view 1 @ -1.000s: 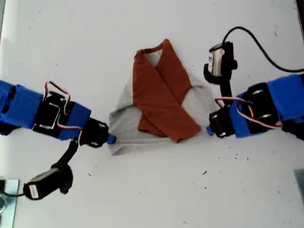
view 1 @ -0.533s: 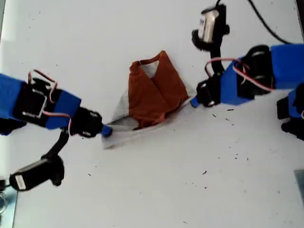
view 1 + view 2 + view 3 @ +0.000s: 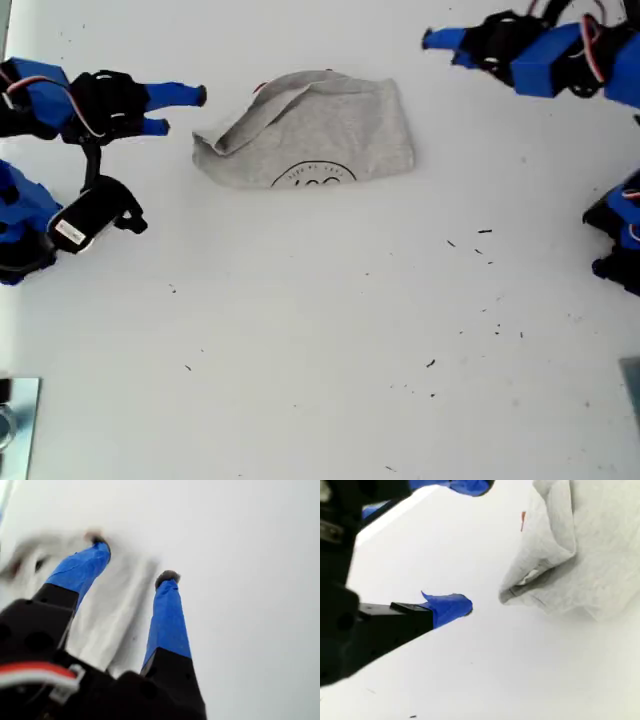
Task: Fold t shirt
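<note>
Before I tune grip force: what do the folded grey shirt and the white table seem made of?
The folded heather-grey t shirt looks like soft knit cotton jersey: matte, flecked, creasing loosely. The white table looks hard, smooth and matte, possibly laminate; I cannot tell exactly.

A robotics lab bench: bare white table [image 3: 320, 380], two blue-taped arms with exposed wiring.

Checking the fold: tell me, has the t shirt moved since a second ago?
Yes. The t shirt flipped grey-side up and shifted toward the exterior view's top, away from the dark specks on the table.

Both grippers let go and drew back; the t shirt [image 3: 315, 130] now lies folded, grey side up.
</note>
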You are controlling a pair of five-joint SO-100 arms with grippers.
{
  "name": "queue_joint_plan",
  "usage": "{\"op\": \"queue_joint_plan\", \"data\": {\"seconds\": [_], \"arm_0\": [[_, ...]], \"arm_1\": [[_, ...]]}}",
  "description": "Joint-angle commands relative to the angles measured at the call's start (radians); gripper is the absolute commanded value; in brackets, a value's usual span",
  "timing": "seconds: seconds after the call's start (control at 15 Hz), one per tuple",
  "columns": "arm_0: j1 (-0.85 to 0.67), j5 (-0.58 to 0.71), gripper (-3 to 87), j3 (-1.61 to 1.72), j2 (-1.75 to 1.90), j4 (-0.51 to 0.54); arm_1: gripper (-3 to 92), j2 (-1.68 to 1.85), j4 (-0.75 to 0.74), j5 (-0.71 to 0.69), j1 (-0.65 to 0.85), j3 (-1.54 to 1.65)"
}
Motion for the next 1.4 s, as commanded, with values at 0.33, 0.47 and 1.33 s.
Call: {"op": "queue_joint_plan", "data": {"seconds": [0.33, 0.47, 1.33], "arm_0": [[0.373, -0.238, 14.5, 0.485, 0.934, 0.135], [0.5, -0.282, 11.8, 0.495, 0.936, 0.14], [0.689, -0.149, 5.3, 0.499, 0.936, 0.27]], "arm_1": [[21.9, 0.802, 0.497, -0.089, -0.141, 0.387], [21.9, 1.203, 0.755, 0.002, -0.293, 0.545], [21.4, 1.255, 1.006, -0.319, -0.583, 0.675]]}}
